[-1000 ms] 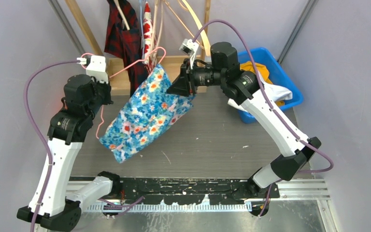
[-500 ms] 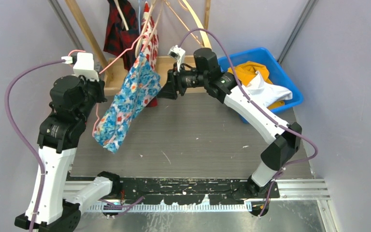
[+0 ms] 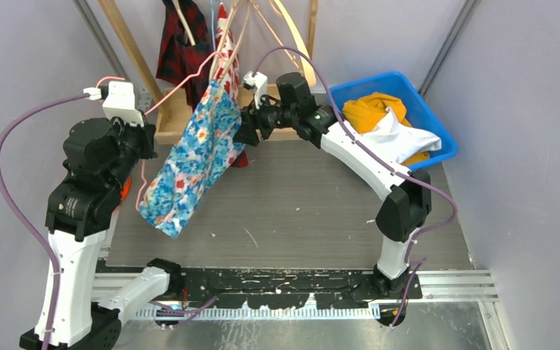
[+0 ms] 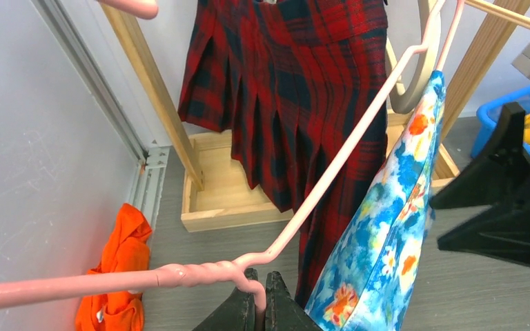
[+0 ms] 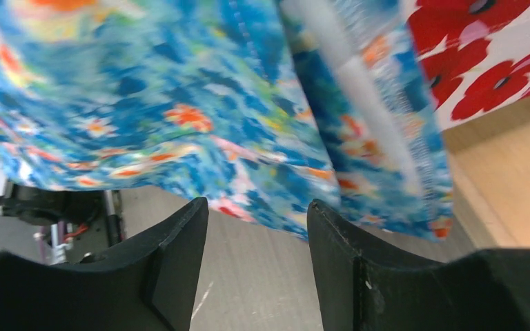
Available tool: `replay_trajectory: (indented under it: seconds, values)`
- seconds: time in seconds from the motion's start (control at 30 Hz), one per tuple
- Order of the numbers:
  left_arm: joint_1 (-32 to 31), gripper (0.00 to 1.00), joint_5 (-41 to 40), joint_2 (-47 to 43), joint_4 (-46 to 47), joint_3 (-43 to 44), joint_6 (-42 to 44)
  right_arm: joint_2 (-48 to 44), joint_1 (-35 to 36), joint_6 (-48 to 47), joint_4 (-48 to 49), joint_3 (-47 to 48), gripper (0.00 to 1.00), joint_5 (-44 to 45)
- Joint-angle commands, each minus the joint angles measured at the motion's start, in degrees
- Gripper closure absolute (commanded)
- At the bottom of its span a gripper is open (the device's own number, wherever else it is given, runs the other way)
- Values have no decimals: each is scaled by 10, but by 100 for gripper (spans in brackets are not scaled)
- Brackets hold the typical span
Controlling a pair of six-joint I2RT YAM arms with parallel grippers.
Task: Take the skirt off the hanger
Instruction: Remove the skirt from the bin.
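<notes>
A blue plastic bin (image 3: 379, 78) at the table's far right holds a crumpled yellow garment (image 3: 368, 109) and a white garment (image 3: 405, 138). Left of it, the blue floral skirt (image 3: 197, 157) hangs in the air from both arms of a slim pink hanger (image 4: 331, 172), whose twisted neck is clamped in the left gripper (image 4: 261, 307). The right gripper (image 5: 257, 214) stands parted and holds nothing, just beside the skirt's upper edge. Whether it touches the cloth cannot be made out.
</notes>
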Motion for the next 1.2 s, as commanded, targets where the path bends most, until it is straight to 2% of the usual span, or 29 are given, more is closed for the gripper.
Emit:
replay_trajectory:
  seconds: [0.0, 0.47, 0.6, 0.7, 0.97, 1.17]
  values:
    - [-2, 100, 7, -15, 19, 32, -2, 20, -7, -56, 23, 53, 40, 38]
    - [-2, 100, -7, -12, 3, 40, 12, 73, -33, -31, 51, 79, 39, 2]
    - [-2, 100, -7, -9, 2, 39, 12, 91, -33, 9, 76, 78, 40, -29]
    - [-3, 100, -12, -7, 2, 36, 15, 100, -29, 39, 86, 89, 42, -50]
    - [-5, 100, -10, -4, 6, 32, 15, 74, -18, 49, 92, 53, 41, -71]
    - [-6, 100, -9, -3, 4, 31, 11, 70, 18, 53, 82, 59, 46, -74]
